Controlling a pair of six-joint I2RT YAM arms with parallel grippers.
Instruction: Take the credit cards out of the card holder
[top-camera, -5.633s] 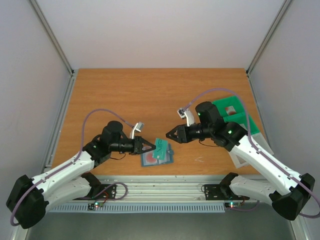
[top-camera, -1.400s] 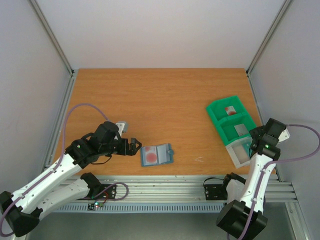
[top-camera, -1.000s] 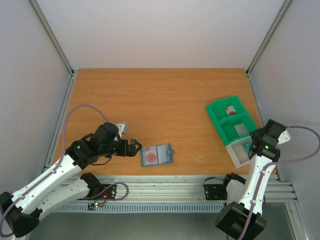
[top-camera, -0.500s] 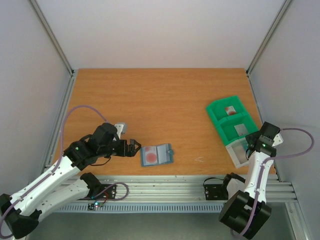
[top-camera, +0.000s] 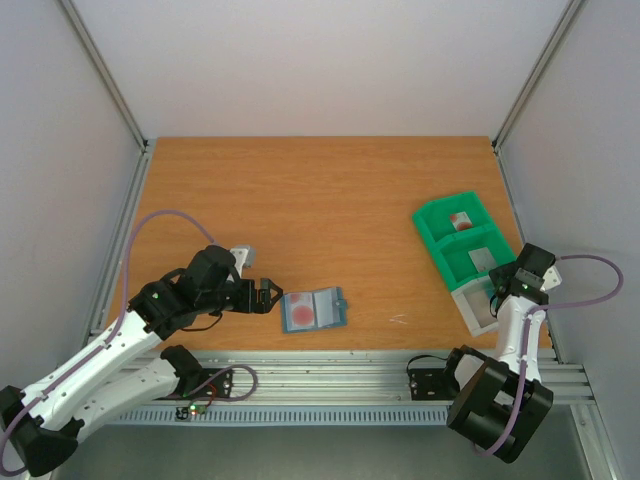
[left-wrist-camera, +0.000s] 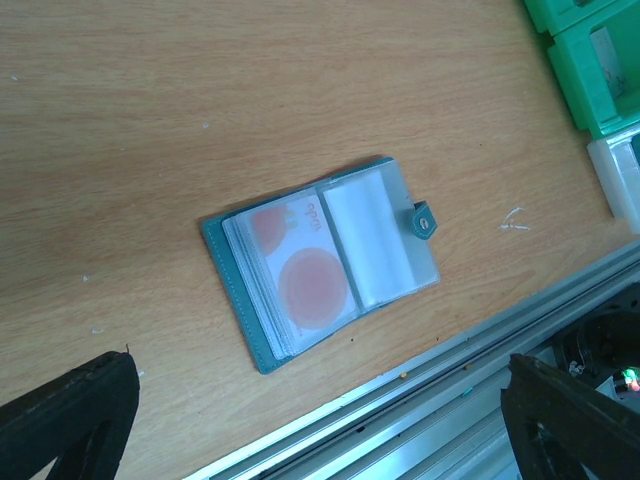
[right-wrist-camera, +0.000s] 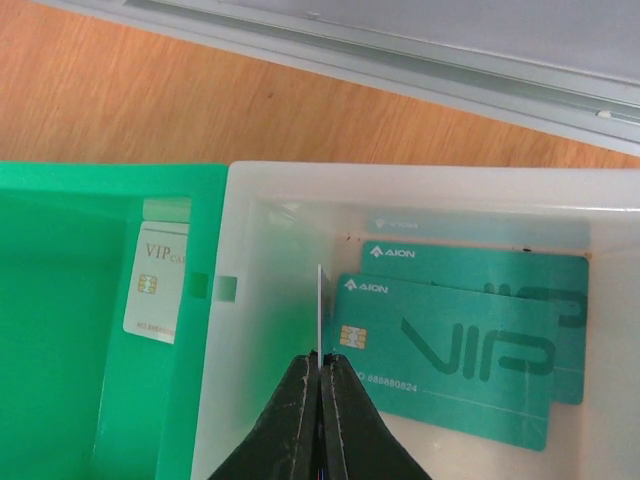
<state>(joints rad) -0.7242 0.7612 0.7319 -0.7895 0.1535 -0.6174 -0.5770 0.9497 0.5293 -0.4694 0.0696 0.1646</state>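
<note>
From overhead, the flat blue-grey folding card holder (top-camera: 314, 309) lies spread open near the front edge of the orange-brown wooden surface (top-camera: 300, 190). The left hand (top-camera: 263, 295) hovers just to its left, apart from it, with its fingers spread wide. The left arm reaches low and forward, its elbow bent.

The left wrist camera adds detail the overhead view lacks. A pale card with red discs (left-wrist-camera: 298, 282) sits in the holder's left clear pocket, the right pocket is frosted plastic, and a small snap tab juts from the right edge.

The right arm is folded tight at the surface's right edge. Its wrist points down over the white translucent plastic tray (top-camera: 472, 312), which adjoins the green two-compartment plastic bin (top-camera: 447, 222).

The right wrist camera shows the right hand (right-wrist-camera: 322, 362). Its fingers are pressed together, pinching a thin teal card (right-wrist-camera: 320, 300) seen edge-on above the tray. Two teal VIP cards (right-wrist-camera: 450, 360) lie overlapped on the tray's floor. A pale VIP card (right-wrist-camera: 155, 285) lies in the neighbouring green compartment.
</note>
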